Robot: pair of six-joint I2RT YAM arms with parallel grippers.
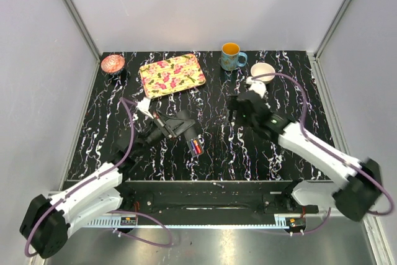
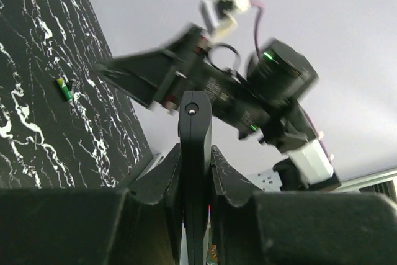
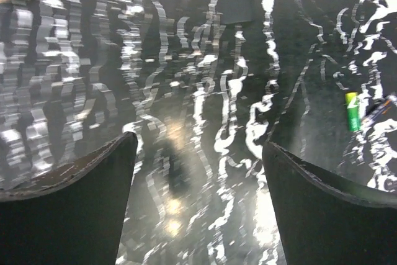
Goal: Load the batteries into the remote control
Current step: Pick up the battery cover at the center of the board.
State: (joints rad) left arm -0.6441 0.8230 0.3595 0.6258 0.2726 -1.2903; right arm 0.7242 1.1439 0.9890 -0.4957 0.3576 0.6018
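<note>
Just nearside of the floral tray [image 1: 172,74], the left fingers [image 2: 155,187] are pinching the remote control [image 2: 195,147], red batteries [image 1: 196,148] showing in it, while the right fingers [image 3: 80,203] are gaping empty to the tray's right, so any hard push could be twisting it loose

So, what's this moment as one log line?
left claw: shut on remote control | right claw: open, empty, over table | small green cylinder: loose on table
</note>
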